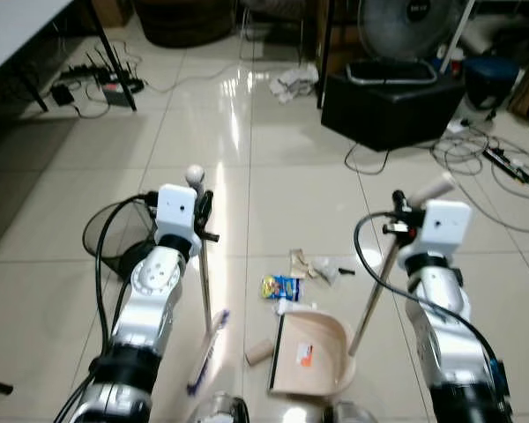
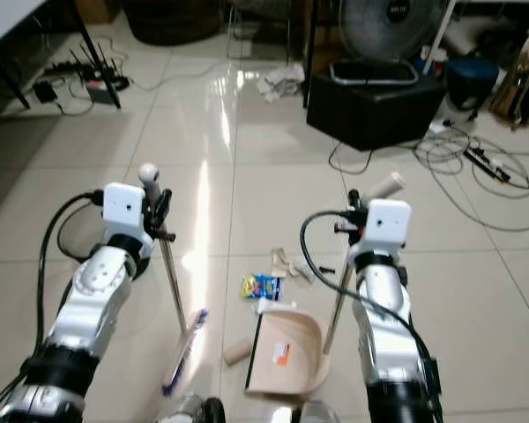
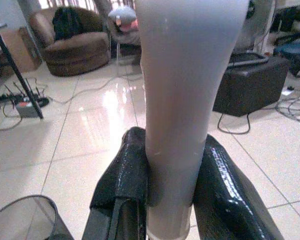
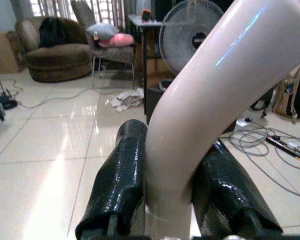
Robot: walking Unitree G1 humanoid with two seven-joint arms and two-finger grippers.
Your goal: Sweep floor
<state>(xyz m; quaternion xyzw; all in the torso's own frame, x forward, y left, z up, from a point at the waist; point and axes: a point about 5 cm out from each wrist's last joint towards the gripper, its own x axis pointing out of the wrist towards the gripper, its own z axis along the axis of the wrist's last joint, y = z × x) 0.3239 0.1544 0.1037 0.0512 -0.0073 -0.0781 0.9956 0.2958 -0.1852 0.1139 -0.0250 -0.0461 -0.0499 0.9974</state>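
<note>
1. Left pincer (image 1: 203, 210) is clamped on the broom (image 1: 204, 291) handle just under its round knob; the left wrist view shows both black fingers (image 3: 125, 175) pressed on the grey shaft.
2. Right pincer (image 1: 404, 220) is clamped on the dustpan handle (image 1: 377, 291); the right wrist view shows the cream bent tube squeezed between both fingers (image 4: 121, 175).
3. Broom head lies on the floor at 6 o'clock, bristles blurred. Dustpan (image 1: 313, 354) sits just beside it at 5 o'clock, mouth toward the litter.
4. Litter near the pan mouth: blue-yellow wrapper (image 1: 280, 287), crumpled paper scraps (image 1: 304, 263), small roll (image 1: 258, 352) touching the pan's side.
5. The wrist views show a brown armchair (image 3: 72, 42) and a pink cushion (image 4: 115, 39) far back.
6. Mesh bin (image 1: 115, 233) at 9 o'clock, behind the left arm.
7. Black box (image 1: 392, 106) with fan (image 1: 410, 26) at 1 o'clock; loose cables (image 1: 489, 159) at 2 o'clock; router with antennas under the surface (image 1: 18, 26) at 11 o'clock.
8. Open tile at 12 o'clock between the arms.
</note>
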